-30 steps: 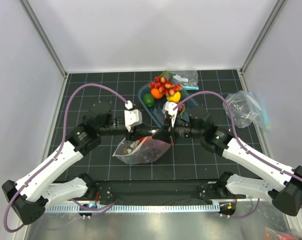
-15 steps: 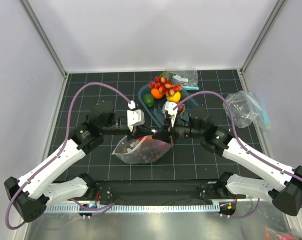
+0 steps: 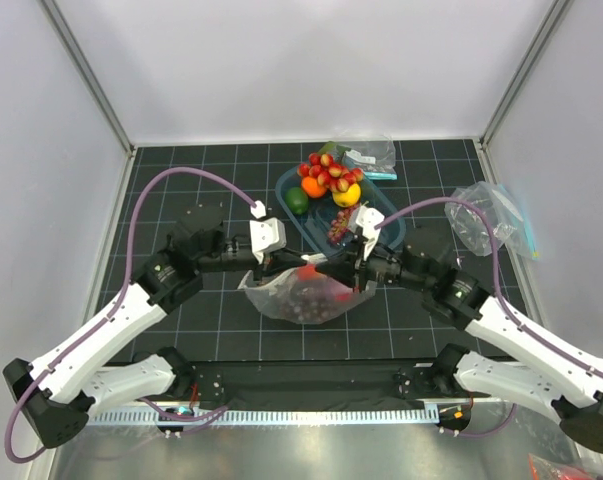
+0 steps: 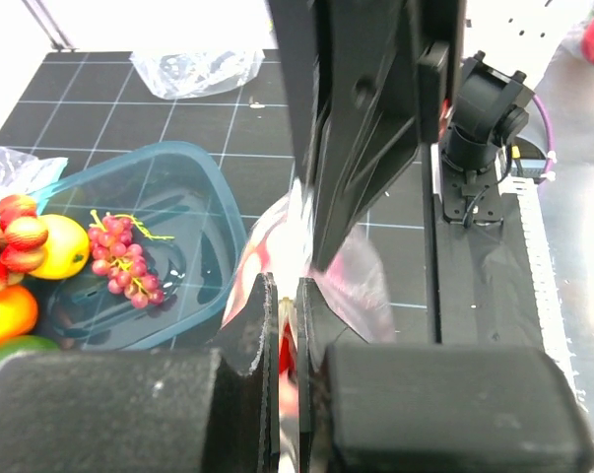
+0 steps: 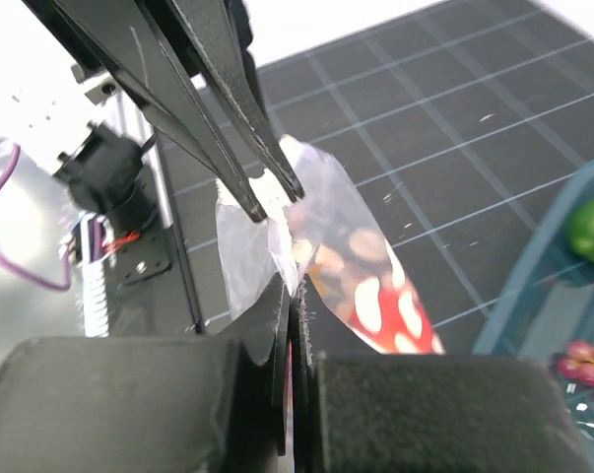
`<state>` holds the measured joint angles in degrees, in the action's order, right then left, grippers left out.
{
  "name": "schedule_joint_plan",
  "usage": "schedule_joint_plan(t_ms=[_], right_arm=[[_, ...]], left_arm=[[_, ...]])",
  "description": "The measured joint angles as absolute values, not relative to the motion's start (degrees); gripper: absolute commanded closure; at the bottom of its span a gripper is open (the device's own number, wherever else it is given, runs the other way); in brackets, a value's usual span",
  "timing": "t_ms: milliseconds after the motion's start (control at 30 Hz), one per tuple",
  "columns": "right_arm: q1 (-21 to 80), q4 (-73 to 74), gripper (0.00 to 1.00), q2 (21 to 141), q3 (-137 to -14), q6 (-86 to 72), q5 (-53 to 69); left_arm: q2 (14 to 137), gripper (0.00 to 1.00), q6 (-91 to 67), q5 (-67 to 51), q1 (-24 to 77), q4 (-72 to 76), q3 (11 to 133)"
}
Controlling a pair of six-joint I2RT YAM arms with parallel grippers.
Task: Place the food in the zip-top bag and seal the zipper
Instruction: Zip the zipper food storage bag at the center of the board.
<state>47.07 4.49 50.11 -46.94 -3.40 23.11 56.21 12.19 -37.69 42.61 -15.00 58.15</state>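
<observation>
The zip-top bag (image 3: 303, 300) hangs low over the dark gridded mat in front of the blue tray (image 4: 183, 202), its top edge held between the two arms. It is a clear pouch with white polka dots, bulging below, with a red piece and darker pieces showing through the film. The left gripper (image 3: 284, 266) has its fingers pressed together on the bag's upper edge, and the right gripper (image 3: 321, 268) pinches the same edge just beside it. A reddish grape bunch (image 4: 124, 273) lies in the tray
</observation>
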Motion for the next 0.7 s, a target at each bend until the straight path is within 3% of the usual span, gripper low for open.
schedule_joint_plan(t_ms=[267,700], right_arm=[[47.4,1.5,0.99,42.5,-42.5,-4.5,12.6],[47.6,-3.3,0.99,25.8,-33.8,-6.0,-16.0]], left_arm=[[56.0,1.00,12.2,-35.6,42.7,-15.3,58.0],[56.0,1.00,12.4,-32.3,42.6,-16.6,57.8]])
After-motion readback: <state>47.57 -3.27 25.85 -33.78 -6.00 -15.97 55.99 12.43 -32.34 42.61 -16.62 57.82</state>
